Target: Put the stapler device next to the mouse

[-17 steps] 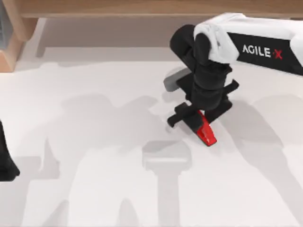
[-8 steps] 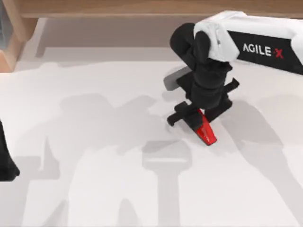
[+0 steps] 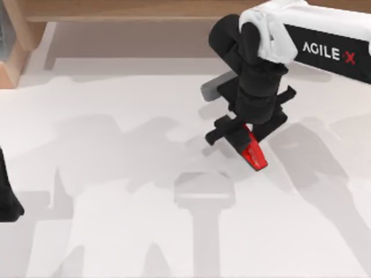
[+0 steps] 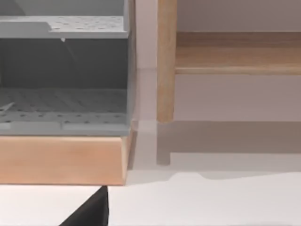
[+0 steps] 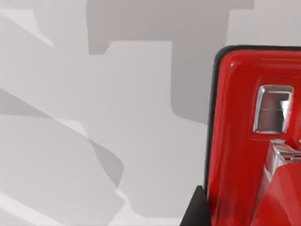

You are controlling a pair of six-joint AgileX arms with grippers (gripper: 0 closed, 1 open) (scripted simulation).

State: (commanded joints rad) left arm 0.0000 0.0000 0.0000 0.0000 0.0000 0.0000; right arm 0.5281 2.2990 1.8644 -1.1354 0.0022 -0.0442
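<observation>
The stapler device [image 3: 254,154] is a glossy red wedge with a thin black base edge, and it hangs tilted under my right gripper [image 3: 242,138]. That gripper is shut on its upper end, right of the table's middle. Up close, the right wrist view shows the stapler device [image 5: 244,150] with its small silver mark [image 5: 272,108] above the pale table. A grey rounded part of the gripper shows at the back left of the right arm, partly hidden by it. My left arm [image 3: 7,194] stays parked at the table's left edge.
A wooden rail [image 3: 145,10] runs along the back of the table. At the back left stands a wooden stand [image 4: 61,160] holding a grey perforated rack [image 4: 66,70], beside a wooden post [image 4: 166,61]. Open white tabletop spreads across the middle and front.
My right arm has drifted slightly right and toward the back, carrying the stapler device with it. The left arm has not moved.
</observation>
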